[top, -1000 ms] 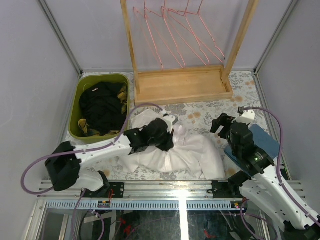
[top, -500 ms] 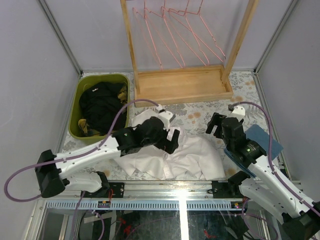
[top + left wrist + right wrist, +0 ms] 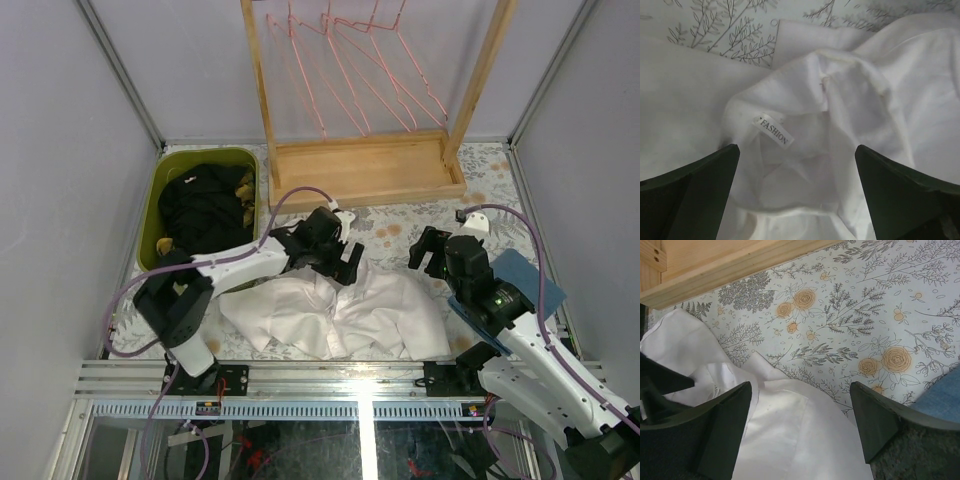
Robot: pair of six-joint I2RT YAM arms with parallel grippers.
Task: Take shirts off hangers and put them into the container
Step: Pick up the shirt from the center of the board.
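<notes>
A white shirt point(image 3: 335, 312) lies crumpled on the flowered table, off its hanger. My left gripper point(image 3: 343, 260) hovers open right over its collar; in the left wrist view the collar with a "FASHION" label point(image 3: 775, 131) sits between the spread fingers point(image 3: 697, 192) of that gripper point(image 3: 796, 152), which touch nothing. My right gripper point(image 3: 430, 256) stands open beside the shirt's right side, its jaws point(image 3: 800, 390) over the white cloth point(image 3: 790, 440) and empty. The olive-green container point(image 3: 158, 205) at the left holds black shirts point(image 3: 205, 212) and a bit of yellow plaid point(image 3: 243, 186). Bare pink hangers point(image 3: 350, 70) hang on the rack.
The wooden rack frame with its base tray point(image 3: 360, 170) stands at the back middle; its edge shows in the right wrist view point(image 3: 730, 265). A folded blue cloth point(image 3: 522, 280) lies under my right arm. Grey walls close in both sides.
My left gripper has opened and let go of the white shirt, then shifted a little toward the rack. The shirt has settled flatter. My right gripper has edged left toward it.
</notes>
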